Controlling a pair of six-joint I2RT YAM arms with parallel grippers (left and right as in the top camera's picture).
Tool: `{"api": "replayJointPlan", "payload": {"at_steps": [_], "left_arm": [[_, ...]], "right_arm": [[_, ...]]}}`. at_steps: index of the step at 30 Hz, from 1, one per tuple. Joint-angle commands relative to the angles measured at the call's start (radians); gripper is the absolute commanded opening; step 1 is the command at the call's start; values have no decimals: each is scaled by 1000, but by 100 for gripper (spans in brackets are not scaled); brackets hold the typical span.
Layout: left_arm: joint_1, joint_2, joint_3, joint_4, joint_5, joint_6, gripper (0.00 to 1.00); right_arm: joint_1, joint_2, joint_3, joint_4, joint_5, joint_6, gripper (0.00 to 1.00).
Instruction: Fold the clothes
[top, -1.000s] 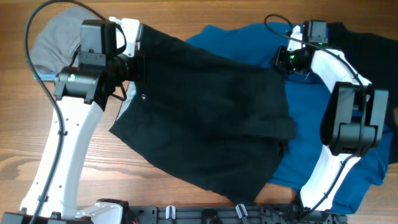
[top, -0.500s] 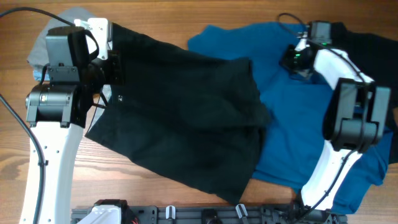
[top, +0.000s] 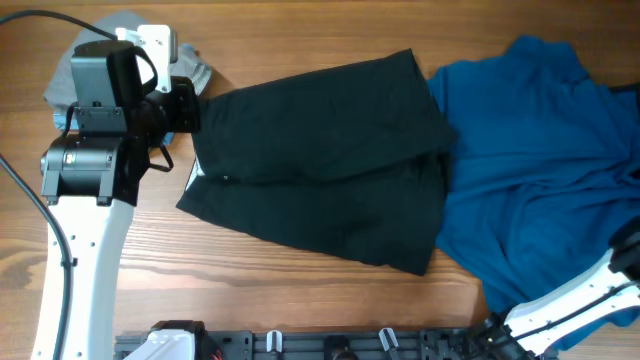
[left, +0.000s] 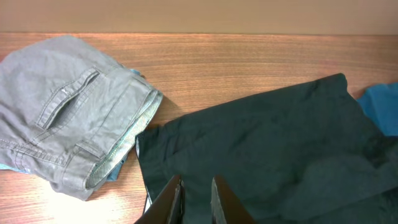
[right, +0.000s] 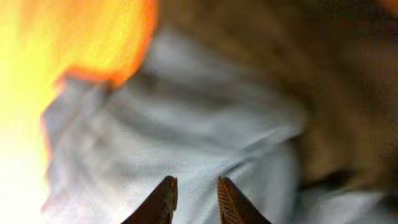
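The black garment (top: 320, 165) of the clothes lies folded across the middle of the table, its upper layer doubled over the lower. My left gripper (top: 192, 106) sits at its left edge. In the left wrist view that gripper (left: 196, 200) hovers over the black fabric (left: 267, 149) with its jaws a little apart and nothing pinched. A bright blue garment (top: 540, 170) lies spread out on the right. Grey folded shorts (left: 62, 112) rest at the far left. My right gripper (right: 196, 199) shows only in its own blurred view, jaws slightly apart and empty.
The left arm (top: 85, 170) stands over the grey shorts (top: 60, 85). A piece of the right arm (top: 575, 295) shows at the bottom right corner. Bare wooden table (top: 300, 30) runs along the far edge, and the arm mounts (top: 330, 345) line the near edge.
The black garment has been drawn toward the far edge and laid down folded. My left jaws have parted from it. The right gripper has swung off the blue garment and out of the overhead view.
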Motion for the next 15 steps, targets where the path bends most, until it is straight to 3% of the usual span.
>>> {"api": "replayJointPlan", "payload": {"at_steps": [1, 3, 8, 12, 15], "left_arm": [[8, -16, 14, 4, -15, -6, 17], [8, -16, 14, 4, 5, -6, 19], [7, -16, 14, -19, 90, -6, 38], [6, -16, 13, -52, 90, -6, 42], [6, -16, 13, -60, 90, -6, 45]], "right_arm": [[147, -32, 9, -129, -188, -132, 26], [281, -19, -41, -212, -94, -121, 23], [493, 8, -233, -217, -46, -88, 17], [570, 20, -420, -120, -47, -32, 15], [563, 21, -533, 0, -4, 27, 8]]}}
